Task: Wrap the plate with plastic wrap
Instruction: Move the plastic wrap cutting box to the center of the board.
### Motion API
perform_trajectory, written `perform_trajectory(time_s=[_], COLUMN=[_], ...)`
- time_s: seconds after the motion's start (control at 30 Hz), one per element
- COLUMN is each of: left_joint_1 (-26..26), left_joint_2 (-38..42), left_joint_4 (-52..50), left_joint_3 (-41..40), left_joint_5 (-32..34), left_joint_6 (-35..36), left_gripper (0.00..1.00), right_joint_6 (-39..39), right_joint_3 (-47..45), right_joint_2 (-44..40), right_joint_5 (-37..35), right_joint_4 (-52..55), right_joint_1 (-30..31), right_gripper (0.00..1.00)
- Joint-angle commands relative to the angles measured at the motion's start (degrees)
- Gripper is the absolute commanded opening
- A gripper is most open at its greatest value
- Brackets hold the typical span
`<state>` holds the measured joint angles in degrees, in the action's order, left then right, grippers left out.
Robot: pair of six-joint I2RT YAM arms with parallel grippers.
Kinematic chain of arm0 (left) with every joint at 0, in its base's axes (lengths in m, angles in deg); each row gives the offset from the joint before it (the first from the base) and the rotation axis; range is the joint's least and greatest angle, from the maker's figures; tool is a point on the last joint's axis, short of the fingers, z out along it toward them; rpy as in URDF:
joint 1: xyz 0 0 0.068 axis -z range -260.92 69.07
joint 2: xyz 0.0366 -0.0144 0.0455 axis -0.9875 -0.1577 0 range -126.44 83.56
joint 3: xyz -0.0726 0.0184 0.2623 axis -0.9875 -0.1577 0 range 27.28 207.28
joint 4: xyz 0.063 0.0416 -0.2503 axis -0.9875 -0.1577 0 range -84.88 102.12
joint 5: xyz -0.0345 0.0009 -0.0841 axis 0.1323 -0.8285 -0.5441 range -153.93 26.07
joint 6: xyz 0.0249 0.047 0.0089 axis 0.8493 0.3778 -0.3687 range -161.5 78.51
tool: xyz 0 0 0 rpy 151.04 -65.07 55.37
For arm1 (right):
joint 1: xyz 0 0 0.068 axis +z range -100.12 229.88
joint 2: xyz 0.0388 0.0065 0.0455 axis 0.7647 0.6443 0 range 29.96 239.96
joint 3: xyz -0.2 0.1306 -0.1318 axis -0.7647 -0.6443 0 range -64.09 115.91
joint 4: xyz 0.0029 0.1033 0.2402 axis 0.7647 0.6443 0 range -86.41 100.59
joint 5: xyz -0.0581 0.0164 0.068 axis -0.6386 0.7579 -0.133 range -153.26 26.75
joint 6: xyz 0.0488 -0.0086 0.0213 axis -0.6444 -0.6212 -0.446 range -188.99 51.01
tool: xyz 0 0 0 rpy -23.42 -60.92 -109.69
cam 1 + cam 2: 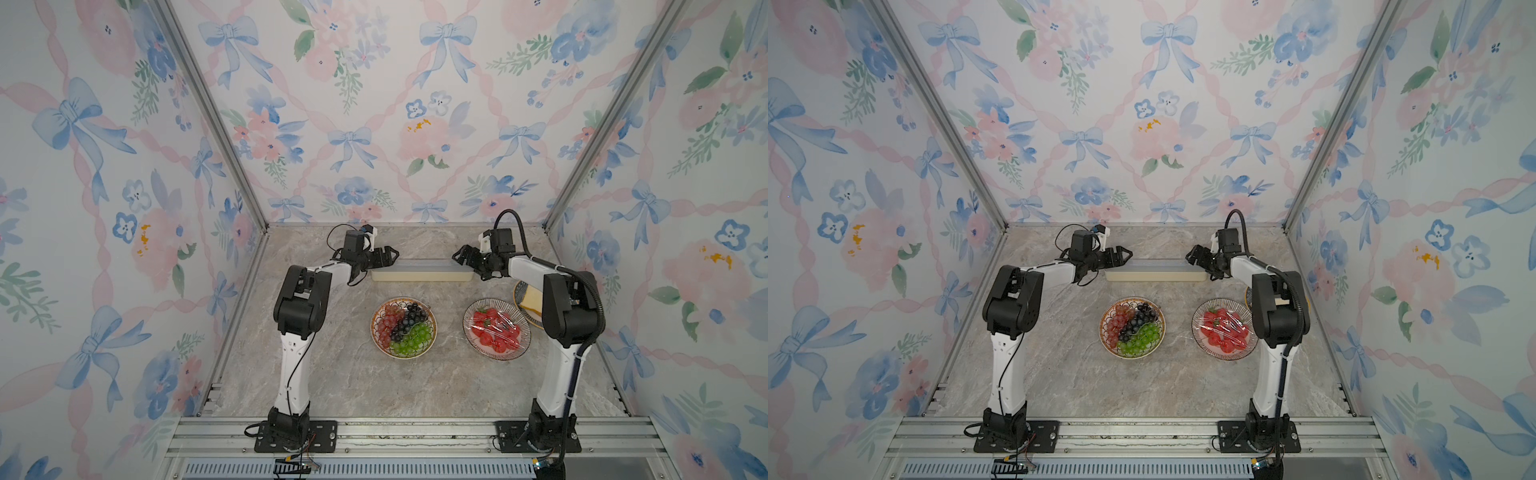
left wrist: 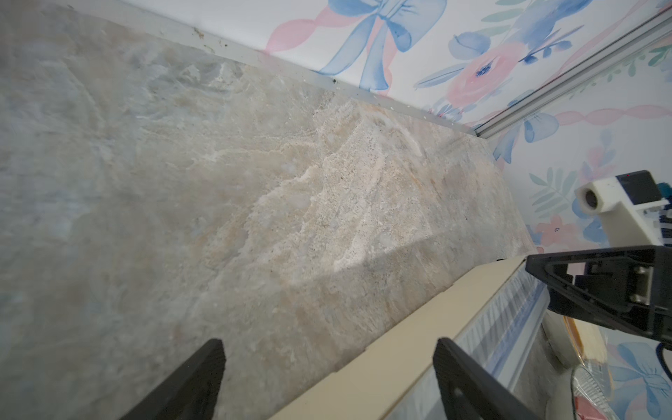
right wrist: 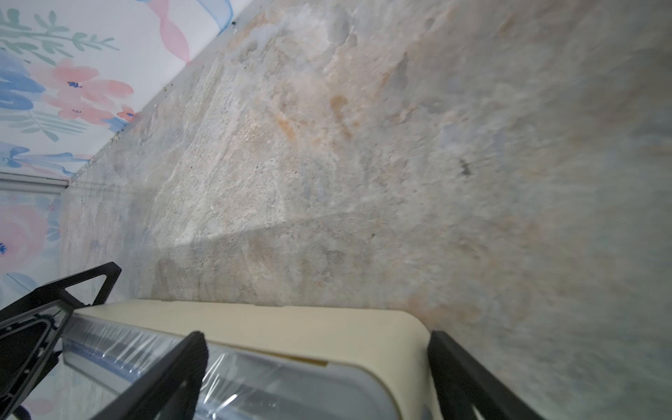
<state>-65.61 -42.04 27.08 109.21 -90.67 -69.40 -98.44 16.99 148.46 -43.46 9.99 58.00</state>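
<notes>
Left gripper [image 1: 391, 254], right gripper [image 1: 459, 254], both spread wide, flanking one plastic wrap box [image 1: 422, 272]; in front of box, three plates: grape plate [image 1: 374, 329], strawberry plate [image 1: 525, 340], half-hidden plate [image 1: 517, 293].

A robot test cell dressed up as a home is shown. Panels papered with bows and flowers [image 1: 374, 124] are framed by aluminium posts [image 1: 208, 124]. A marble-patterned desk [image 1: 332, 395] is enclosed by them. The left arm [image 1: 291, 365] and right arm [image 1: 557, 374] are bolted through black base plates [image 1: 322, 434] to an aluminium rail [image 1: 415, 432].

Floral bow-print walls [image 1: 374, 104] enclose a marble tabletop [image 1: 340, 374].
</notes>
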Motion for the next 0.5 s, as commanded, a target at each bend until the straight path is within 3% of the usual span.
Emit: perform_trajectory(time_s=[0.0, 0.23, 0.47], left_joint_1=[-0.2, -2.4, -5.3], left_joint_2=[5.4, 16.3, 25.8], left_joint_4=[-0.1, 0.2, 0.1], left_joint_3=[-5.2, -19.4, -25.0], left_joint_5=[-2.1, 1.3, 5.3], left_joint_6=[1.1, 2.4, 2.1], left_gripper=[0.92, 0.92, 0.93], right_joint_6=[-2.1, -3.5, -0.8], right_joint_3=[-2.9, -10.6, -15.7], right_joint_2=[-3.0, -8.4, -15.6], right_joint_5=[4.3, 1.5, -4.1], right_joint_4=[-1.2, -3.1, 1.5], right_joint_1=[5.1, 10.2, 11.3], right_gripper=[0.95, 0.95, 0.95])
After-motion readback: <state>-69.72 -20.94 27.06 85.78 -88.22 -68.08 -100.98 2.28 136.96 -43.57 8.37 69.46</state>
